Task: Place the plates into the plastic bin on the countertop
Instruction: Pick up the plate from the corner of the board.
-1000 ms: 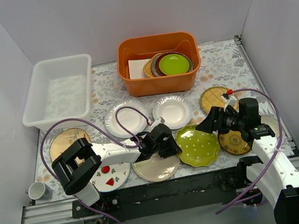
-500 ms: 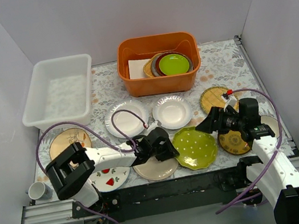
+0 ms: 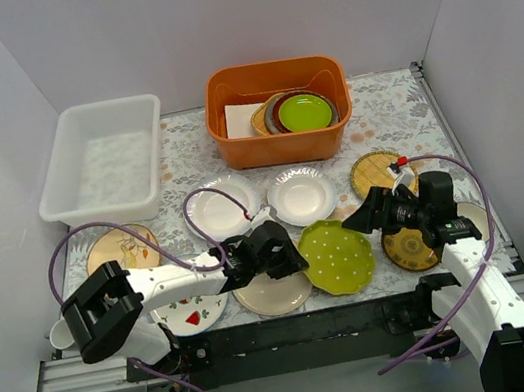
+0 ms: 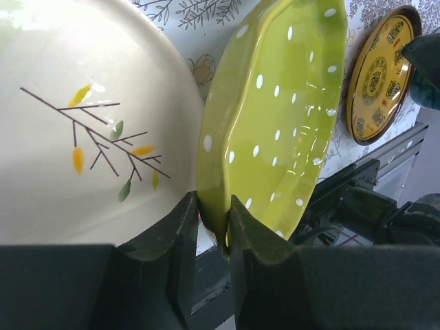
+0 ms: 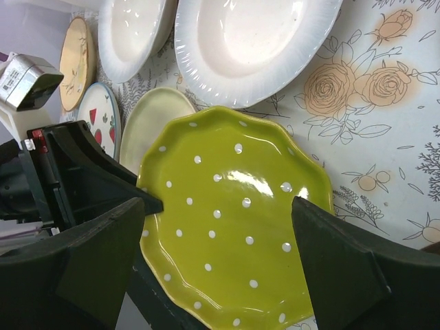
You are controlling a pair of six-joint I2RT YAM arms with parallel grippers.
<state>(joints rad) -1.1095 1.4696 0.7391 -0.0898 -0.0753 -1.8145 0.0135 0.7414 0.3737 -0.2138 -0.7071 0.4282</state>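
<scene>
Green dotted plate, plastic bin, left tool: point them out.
green dotted plate [image 3: 337, 256], top external view, centre of face
plastic bin [image 3: 102, 210], top external view, near wall
left tool [image 4: 214, 206], left wrist view, between fingertips pinching plate rim

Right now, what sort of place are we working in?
Probably a lab test cell dressed as a kitchen counter: plain white panel walls box in a fern-and-flower printed countertop, with loose plates, a white plastic bin and an orange tub of dishes laid out.
</scene>
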